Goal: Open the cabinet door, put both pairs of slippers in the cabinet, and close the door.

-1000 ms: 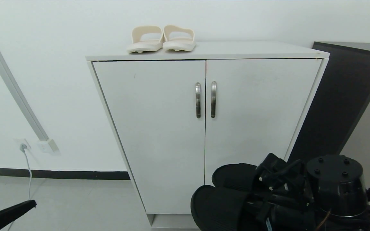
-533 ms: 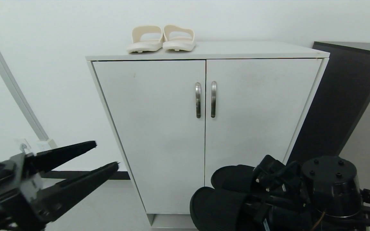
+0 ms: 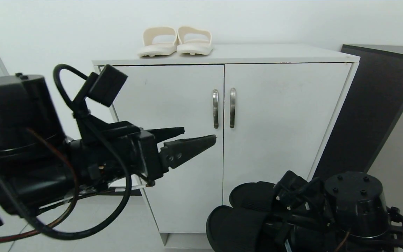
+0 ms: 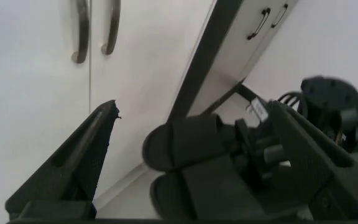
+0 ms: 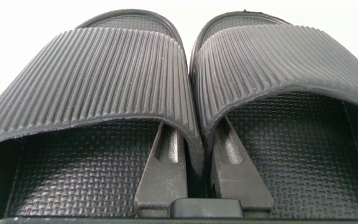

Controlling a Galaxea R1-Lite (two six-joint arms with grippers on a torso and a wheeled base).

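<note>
The white cabinet [image 3: 278,115] stands with both doors closed, its two metal handles [image 3: 224,108] side by side at the middle; they also show in the left wrist view [image 4: 95,30]. A cream pair of slippers [image 3: 175,41] rests on the cabinet top. My left gripper [image 3: 199,134] is open in front of the left door, its tips just below and left of the handles. My right gripper [image 5: 197,165] is shut on the black pair of slippers [image 5: 179,81], pinching their inner walls together. That black pair [image 3: 243,213] hangs low in front of the right door.
A dark cabinet [image 3: 380,105] stands right of the white one, close to its side. A white wall [image 3: 47,42] runs behind and to the left, with grey floor [image 3: 93,238] below. The left wrist view shows the black slippers [image 4: 185,146] and the right arm [image 4: 331,102] farther off.
My left arm rose from the lower left and swung right, bringing its open gripper up before the left door near the handles. The right arm with the black slippers sank slightly.
</note>
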